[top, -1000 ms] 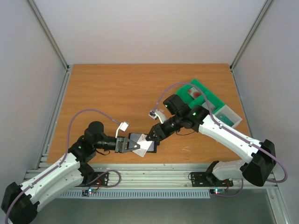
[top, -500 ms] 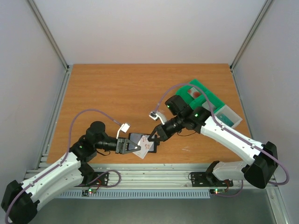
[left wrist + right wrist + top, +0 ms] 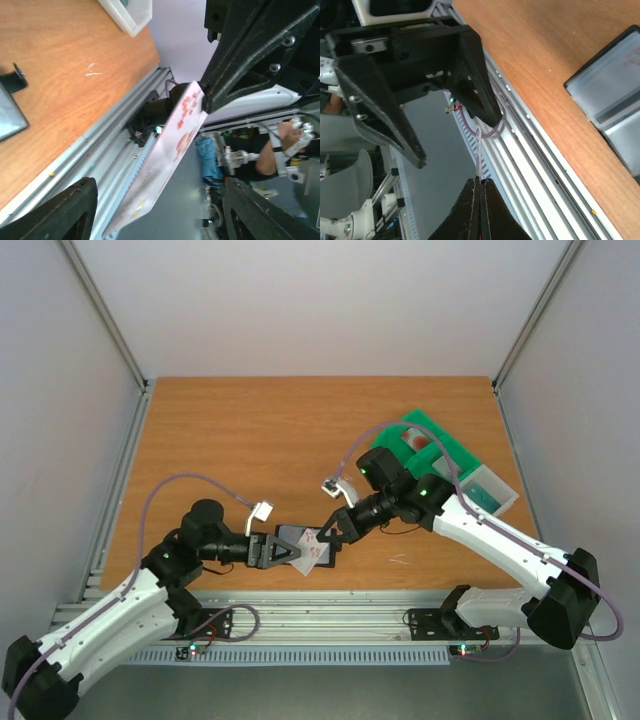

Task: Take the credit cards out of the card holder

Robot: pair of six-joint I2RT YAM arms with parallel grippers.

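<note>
A pale credit card (image 3: 316, 549) with red marks hangs tilted in the air, pinched at its upper corner by my shut right gripper (image 3: 327, 534). It shows broadside (image 3: 170, 155) in the left wrist view and edge-on (image 3: 479, 150) in the right wrist view. My left gripper (image 3: 288, 551) stands open around the card's lower end, its fingers (image 3: 55, 212) apart from it on either side. The card holder (image 3: 299, 535) lies open on the table below, its blue-grey lining (image 3: 615, 100) facing up.
A green compartmented tray (image 3: 445, 447) with a red item sits at the back right, and a white bin (image 3: 490, 490) with something teal inside lies beside it. The table's front edge and metal rail (image 3: 330, 615) run just below the grippers.
My left gripper has opened and let go of the card. The right gripper has shut on the card's upper corner and now holds it alone.
</note>
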